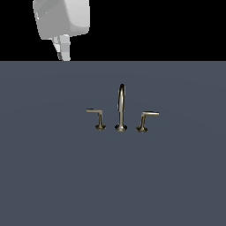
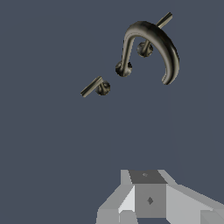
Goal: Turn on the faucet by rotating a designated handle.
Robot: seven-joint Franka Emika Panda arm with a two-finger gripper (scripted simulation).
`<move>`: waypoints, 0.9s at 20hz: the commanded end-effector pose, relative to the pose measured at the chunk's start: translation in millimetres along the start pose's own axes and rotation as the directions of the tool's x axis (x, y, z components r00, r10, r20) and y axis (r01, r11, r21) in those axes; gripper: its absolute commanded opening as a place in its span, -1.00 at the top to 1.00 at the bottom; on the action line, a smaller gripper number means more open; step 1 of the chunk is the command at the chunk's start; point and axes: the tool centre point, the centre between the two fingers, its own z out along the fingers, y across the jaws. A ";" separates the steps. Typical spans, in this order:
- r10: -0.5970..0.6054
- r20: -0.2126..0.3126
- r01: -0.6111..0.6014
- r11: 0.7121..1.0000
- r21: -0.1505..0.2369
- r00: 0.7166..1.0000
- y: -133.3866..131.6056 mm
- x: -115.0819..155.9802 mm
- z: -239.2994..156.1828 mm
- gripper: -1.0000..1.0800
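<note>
The faucet stands small on the grey floor in the exterior view, with a tall arched spout (image 1: 121,103) in the middle. The handle (image 1: 96,115), a short lever bending leftward, stands on the exterior view's left of the spout. The mirror-image lever (image 1: 148,118) stands on the right. My gripper (image 1: 63,55) hangs high at the upper left, well apart from the faucet. Its fingers show no gap and hold nothing. In the wrist view the handle (image 2: 94,86) is nearest, the spout (image 2: 153,37) arches beyond it, and my gripper (image 2: 148,203) is far from both.
A flat dark grey floor (image 1: 53,176) spreads all around the faucet. The other lever (image 2: 162,20) is partly hidden behind the spout in the wrist view. Nothing else shows.
</note>
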 end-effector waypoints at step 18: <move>0.355 0.008 -0.355 0.935 -0.017 0.935 -62.8 46.0 95.7 1.00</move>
